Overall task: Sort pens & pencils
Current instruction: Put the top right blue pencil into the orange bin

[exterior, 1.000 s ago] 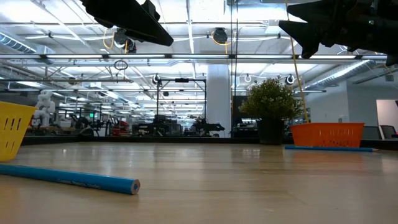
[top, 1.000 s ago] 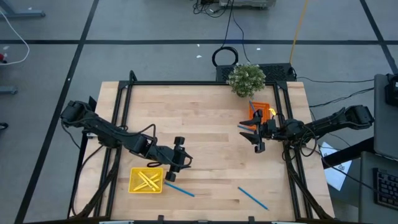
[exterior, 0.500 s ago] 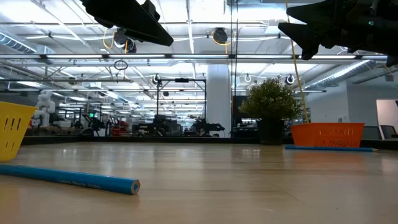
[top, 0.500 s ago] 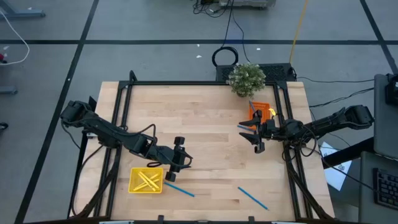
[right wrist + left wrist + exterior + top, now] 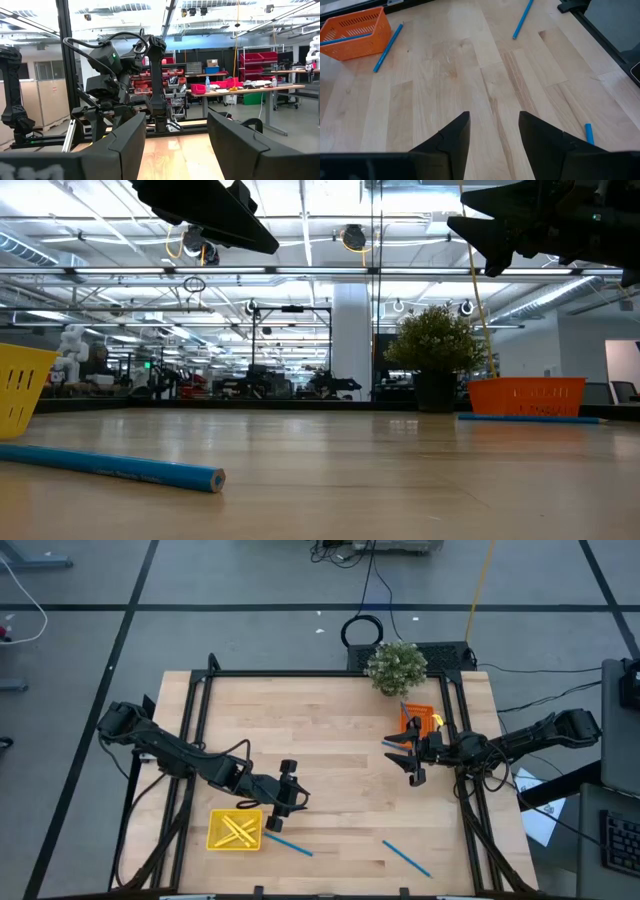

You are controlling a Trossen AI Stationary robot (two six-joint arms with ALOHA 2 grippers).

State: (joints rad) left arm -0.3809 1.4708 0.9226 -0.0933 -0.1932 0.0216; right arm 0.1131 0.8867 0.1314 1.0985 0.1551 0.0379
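My left gripper (image 5: 291, 796) hovers open over the table's near middle, just right of the yellow tray (image 5: 214, 831), which holds yellow sticks (image 5: 238, 830). A blue stick (image 5: 290, 843) lies on the table by that tray, and another blue stick (image 5: 407, 858) lies farther right. My right gripper (image 5: 405, 756) hangs open in the air beside the orange tray (image 5: 428, 718). In the left wrist view, the orange tray (image 5: 352, 32) holds a blue stick (image 5: 340, 40), and one more blue stick (image 5: 387, 41) lies on the wood beside it.
A potted plant (image 5: 396, 667) stands at the far edge behind the orange tray. Black frame rails (image 5: 190, 730) run along the table's left and right sides. Bare wood (image 5: 320, 740) lies between the two arms.
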